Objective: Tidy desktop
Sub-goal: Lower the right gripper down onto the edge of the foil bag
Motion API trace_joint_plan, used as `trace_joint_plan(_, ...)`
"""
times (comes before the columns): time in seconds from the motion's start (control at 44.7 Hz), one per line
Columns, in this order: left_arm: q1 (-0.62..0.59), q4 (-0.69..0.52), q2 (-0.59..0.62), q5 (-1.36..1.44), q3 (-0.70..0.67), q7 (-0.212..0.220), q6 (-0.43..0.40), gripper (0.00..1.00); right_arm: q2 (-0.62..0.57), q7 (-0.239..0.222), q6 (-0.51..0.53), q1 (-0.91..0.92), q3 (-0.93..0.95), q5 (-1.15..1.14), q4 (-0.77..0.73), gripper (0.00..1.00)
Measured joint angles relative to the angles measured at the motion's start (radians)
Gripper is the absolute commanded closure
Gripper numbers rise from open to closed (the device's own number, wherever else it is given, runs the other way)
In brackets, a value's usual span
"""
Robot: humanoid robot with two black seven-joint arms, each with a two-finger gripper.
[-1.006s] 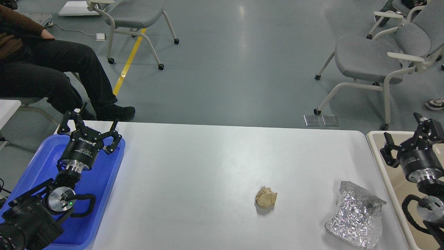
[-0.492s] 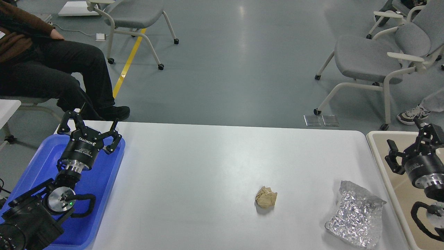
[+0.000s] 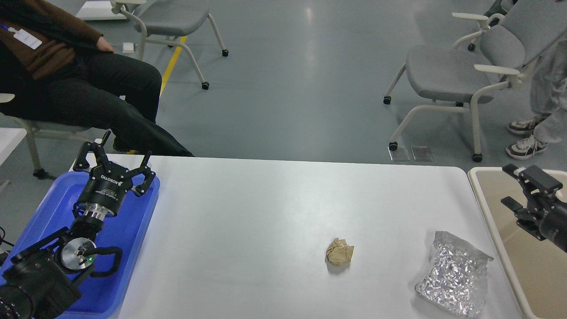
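The white desktop (image 3: 266,212) fills the middle of the head view. A crumpled brown paper ball (image 3: 339,251) lies on it right of centre. A crinkled silver foil bag (image 3: 454,274) lies near the front right corner. My left gripper (image 3: 117,153) is open and empty, held above the far end of the blue tray (image 3: 44,212). My right gripper (image 3: 511,187) is at the right edge above the beige bin (image 3: 480,199), turned sideways with its fingers apart and nothing in them. It is to the right of and beyond the foil bag.
The blue tray lies at the table's left end, the beige bin at its right end. A seated person (image 3: 88,97) is beyond the far left corner. Grey chairs (image 3: 447,79) and a standing person's legs (image 3: 540,110) are beyond the far right.
My right gripper has turned sideways over the beige bin. The left arm has not moved. The seated person shifted and the right chair moved.
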Motion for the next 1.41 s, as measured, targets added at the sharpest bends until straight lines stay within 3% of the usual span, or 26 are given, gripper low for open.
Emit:
trace_joint_plan(0.268,0.000,0.000,0.000,0.000,0.000,0.001,0.000,0.02,-0.176,-0.004,-0.010,0.035,-0.210,-0.294,0.096,0.06)
trace_joint_plan(0.581,0.000,0.000,0.000,0.000,0.000,0.001,0.000,0.02,-0.234,-0.012,-0.021,0.042,-0.391,-0.456,0.127,0.06)
trace_joint_plan(1.051,0.000,0.000,0.000,0.000,0.000,0.000,0.000,0.02,-0.148,-0.046,-0.048,0.048,-0.464,-0.486,0.112,0.05)
trace_joint_plan(1.409,0.000,0.000,0.000,0.000,0.000,0.000,0.000,0.02,-0.021,-0.056,-0.062,0.054,-0.473,-0.489,0.002,0.05)
